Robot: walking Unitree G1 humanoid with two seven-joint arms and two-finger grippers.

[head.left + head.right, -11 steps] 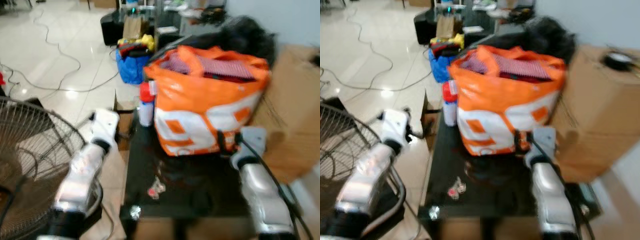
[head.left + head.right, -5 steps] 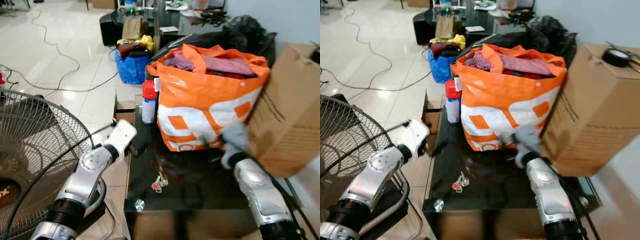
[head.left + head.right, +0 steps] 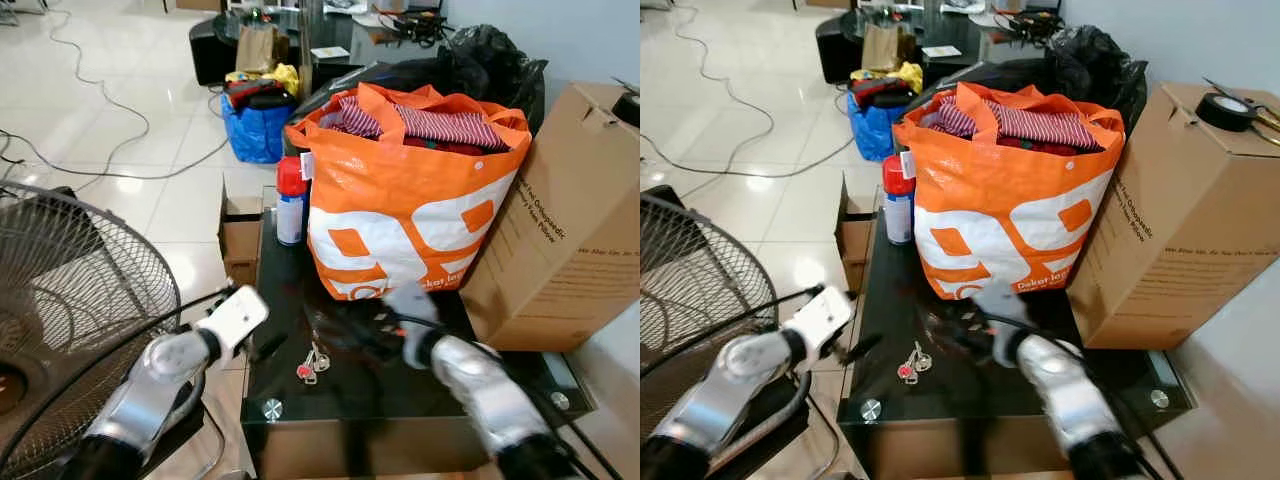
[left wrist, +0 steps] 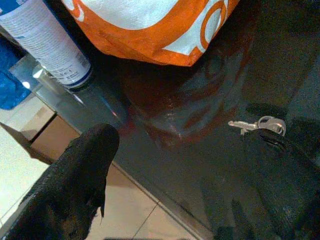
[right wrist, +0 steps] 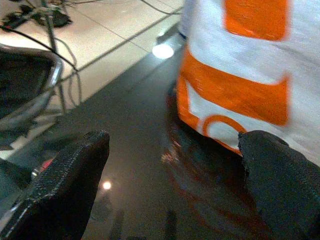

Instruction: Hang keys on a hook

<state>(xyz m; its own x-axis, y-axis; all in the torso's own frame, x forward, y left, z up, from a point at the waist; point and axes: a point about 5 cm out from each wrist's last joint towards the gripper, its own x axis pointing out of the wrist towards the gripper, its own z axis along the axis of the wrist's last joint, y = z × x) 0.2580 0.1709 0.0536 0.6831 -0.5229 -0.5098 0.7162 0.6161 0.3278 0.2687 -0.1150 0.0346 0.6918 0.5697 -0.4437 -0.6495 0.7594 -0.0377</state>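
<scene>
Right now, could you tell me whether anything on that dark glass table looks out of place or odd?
The keys lie loose on the black glass table, near its front edge, not on any hook. Otherwise nothing looks spilled or damaged: the orange bag and the spray can stand upright.

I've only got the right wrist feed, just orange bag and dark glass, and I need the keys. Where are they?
Observer: The keys lie on the black table, near its front edge, in front of the orange bag.
Operator: Is the left gripper anywhere near them?
Observer: Yes. The left gripper is at the table's left edge, just left of the keys, fingers open.
Operator: And where does my right gripper sit relative to them?
Observer: The right gripper hovers over the table just right of the keys, between them and the bag.
</scene>
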